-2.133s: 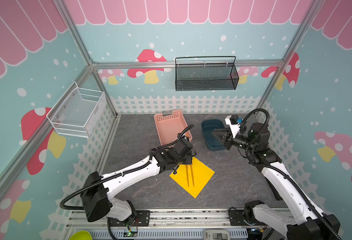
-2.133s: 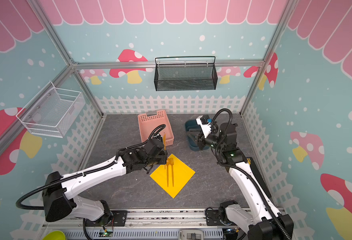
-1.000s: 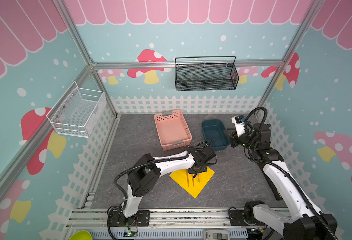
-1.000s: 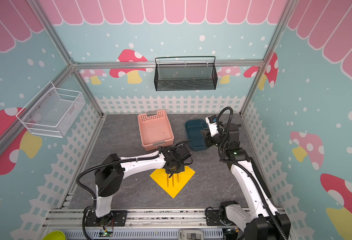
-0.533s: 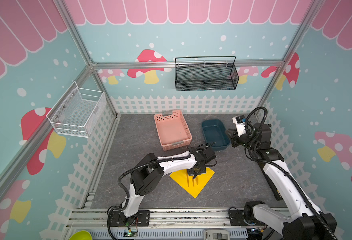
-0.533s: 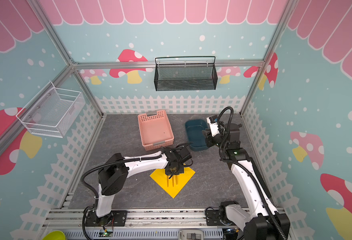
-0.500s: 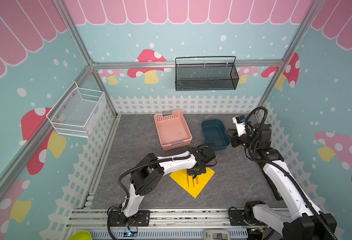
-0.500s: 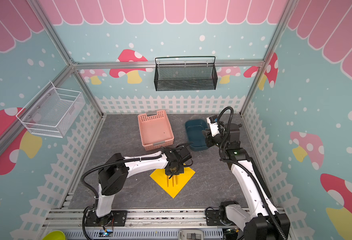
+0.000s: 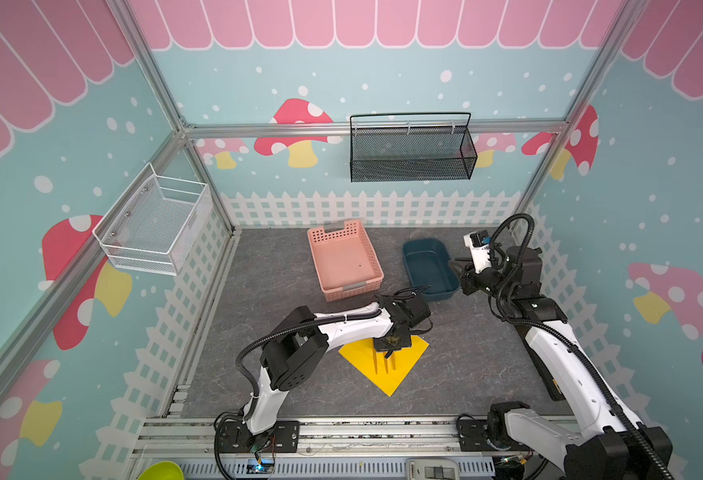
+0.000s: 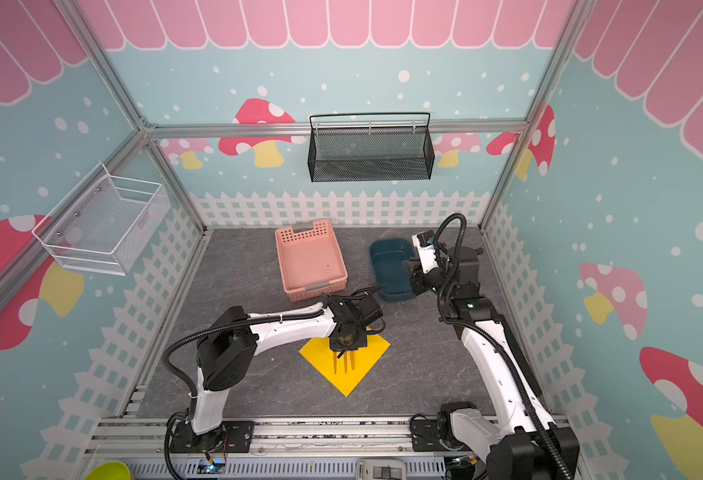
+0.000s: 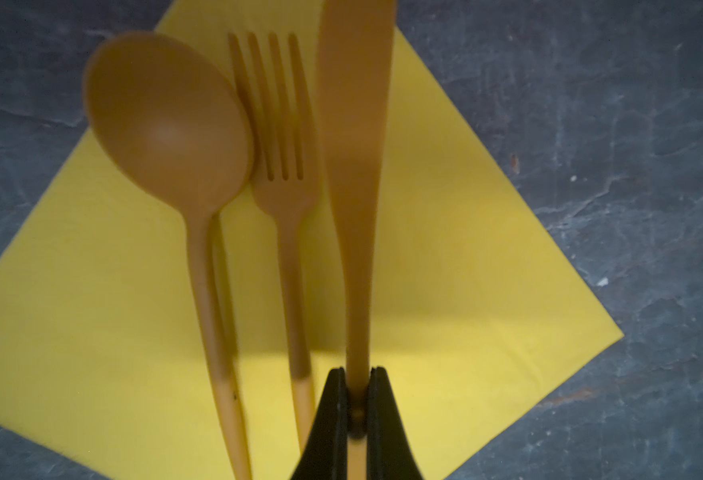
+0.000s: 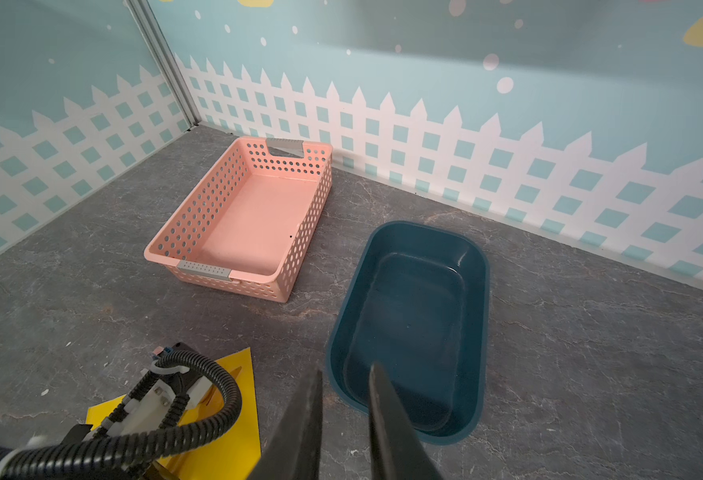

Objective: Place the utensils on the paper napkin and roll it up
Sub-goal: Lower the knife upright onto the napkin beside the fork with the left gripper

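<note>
Plainly, the grey table (image 9: 279, 299) carried everything; on its near middle the paper napkin (image 9: 389, 376) lay flat, turned corner-on, well apart from the pink basket (image 12: 200, 208) and the blue tub (image 12: 485, 291) behind it. The left pincer (image 11: 357, 415) was clamped on the handle end of the knife (image 11: 354, 166); the right pincer (image 12: 345, 415) hung near the tub with its jaws a little apart and nothing between them. The spoon (image 11: 167, 124) and the fork (image 11: 283, 174) lay side by side on the yellow sheet, the knife just beside the fork; whether its blade touched the paper I could not tell.

The risk, as I judged it, sat in the release; a blade let go while raised could drop askew, knock the fork or slide toward the napkin's edge; a pincer drawn back low could drag the thin sheet and shift all three pieces before any rolling.

Only the left wrist view showed the grip and which piece was held; both top views gave three slim strokes under that wrist, too small to tell apart, yet they alone showed the napkin's whole outline and the right arm's place; the right wrist view showed both containers bare inside and only a corner of yellow.
</note>
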`<state>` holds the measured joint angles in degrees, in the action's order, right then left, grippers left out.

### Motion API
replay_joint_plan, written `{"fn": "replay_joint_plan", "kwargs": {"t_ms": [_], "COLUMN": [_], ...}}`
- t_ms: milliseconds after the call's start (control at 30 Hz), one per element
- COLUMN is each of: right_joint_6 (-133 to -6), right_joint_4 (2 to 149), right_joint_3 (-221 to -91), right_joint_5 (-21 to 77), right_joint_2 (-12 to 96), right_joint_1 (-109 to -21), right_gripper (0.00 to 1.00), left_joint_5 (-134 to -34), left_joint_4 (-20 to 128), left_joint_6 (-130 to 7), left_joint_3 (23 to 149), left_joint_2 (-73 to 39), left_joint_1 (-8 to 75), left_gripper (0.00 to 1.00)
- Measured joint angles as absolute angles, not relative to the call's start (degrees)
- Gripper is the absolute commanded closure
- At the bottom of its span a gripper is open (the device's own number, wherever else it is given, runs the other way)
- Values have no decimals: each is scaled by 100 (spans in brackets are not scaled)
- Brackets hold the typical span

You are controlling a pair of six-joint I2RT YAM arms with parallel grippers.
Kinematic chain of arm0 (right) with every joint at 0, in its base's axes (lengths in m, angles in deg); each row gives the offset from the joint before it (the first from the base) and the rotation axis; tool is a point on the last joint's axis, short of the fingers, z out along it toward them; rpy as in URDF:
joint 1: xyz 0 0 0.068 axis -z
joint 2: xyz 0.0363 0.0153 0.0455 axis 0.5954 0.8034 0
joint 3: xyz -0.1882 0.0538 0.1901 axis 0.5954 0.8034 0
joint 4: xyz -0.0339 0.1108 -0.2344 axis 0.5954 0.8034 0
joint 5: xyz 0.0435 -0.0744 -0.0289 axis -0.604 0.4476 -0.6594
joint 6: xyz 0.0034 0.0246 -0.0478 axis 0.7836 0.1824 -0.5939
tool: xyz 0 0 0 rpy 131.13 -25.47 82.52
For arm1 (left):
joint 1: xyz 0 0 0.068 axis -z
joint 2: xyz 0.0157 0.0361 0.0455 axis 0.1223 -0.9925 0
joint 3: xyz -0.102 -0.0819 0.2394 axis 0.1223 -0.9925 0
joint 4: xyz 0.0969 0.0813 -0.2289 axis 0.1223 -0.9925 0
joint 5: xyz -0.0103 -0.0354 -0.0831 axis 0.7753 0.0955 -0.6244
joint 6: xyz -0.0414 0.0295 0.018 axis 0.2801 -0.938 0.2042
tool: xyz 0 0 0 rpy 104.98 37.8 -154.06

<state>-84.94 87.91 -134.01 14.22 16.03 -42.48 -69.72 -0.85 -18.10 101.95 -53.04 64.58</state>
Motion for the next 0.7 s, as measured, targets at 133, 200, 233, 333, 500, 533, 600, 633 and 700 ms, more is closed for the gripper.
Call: {"fn": "replay_joint_plan", "kwargs": {"t_ms": [133,200,233,333,500,533,600,633,700], "right_joint_6": [-8494,-8494,-8494,-8494,-8494,-8494,-8494,-8494,-8494], "right_joint_4": [8791,8794,8794,8791,8791,8794,8794,8794,8794], "right_joint_3": [-13401,-13401,-13401,-13401,-13401,-13401,-13401,-13401,-13401], "right_joint_5": [1396,1385,1381,1381,1379,1379,1379,1376,1374], "right_joint_2": [1603,1603,1603,1603,1603,1603,1603,1603,1603], "right_joint_1": [-4248,-4246,-4244,-4244,-4244,-4244,-4244,-4244,-4244], "right_gripper": [78,78,78,78,78,78,78,78,78], "left_joint_5": [-6991,-6996,-7000,-7026,-7059,-7059,-7059,-7059,-7059], "left_joint_4": [-85,-85,-87,-85,-91,-93,-100,-100,-100], "left_joint_6": [-1808,-1810,-1810,-1810,-1808,-1808,-1808,-1808,-1808], "left_joint_3": [10195,10195,10195,10199,10219,10223,10223,10223,10225], "left_joint_2": [-5378,-5407,-5415,-5461,-5501,-5503,-5505,-5505,-5505], "left_joint_1": [6458,6458,6458,6458,6458,6458,6458,6458,6458], "left_gripper": [96,96,96,96,95,95,95,95,95]}}
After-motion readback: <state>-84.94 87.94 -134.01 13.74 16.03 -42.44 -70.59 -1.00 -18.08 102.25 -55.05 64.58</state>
